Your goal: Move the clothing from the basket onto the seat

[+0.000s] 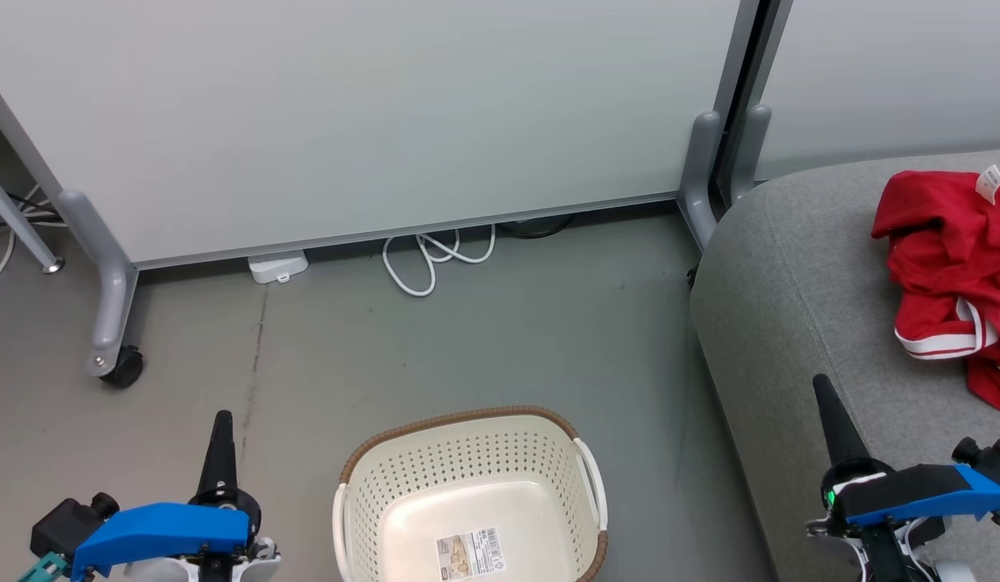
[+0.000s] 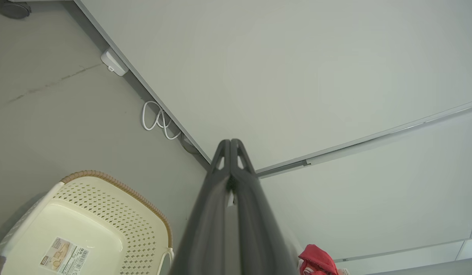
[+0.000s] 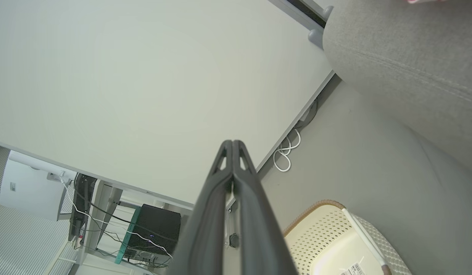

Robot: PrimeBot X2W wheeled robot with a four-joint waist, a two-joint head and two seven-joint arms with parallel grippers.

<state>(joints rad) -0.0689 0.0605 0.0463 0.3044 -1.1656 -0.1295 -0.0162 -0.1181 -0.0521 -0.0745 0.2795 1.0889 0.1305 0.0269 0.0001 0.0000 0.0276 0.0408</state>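
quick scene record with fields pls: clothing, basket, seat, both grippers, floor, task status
clothing: red, white striped trim, heaped on the seat, at the head view's right edge
basket: on the floor between the grippers; no clothing seen in it, barcode sticker on its bottom
seat: grey, right of the basket
left gripper: shut, empty, left of the basket
right gripper: shut, empty, over the seat's near edge
floor: white cable looped by the partition panel
task status: not done yet
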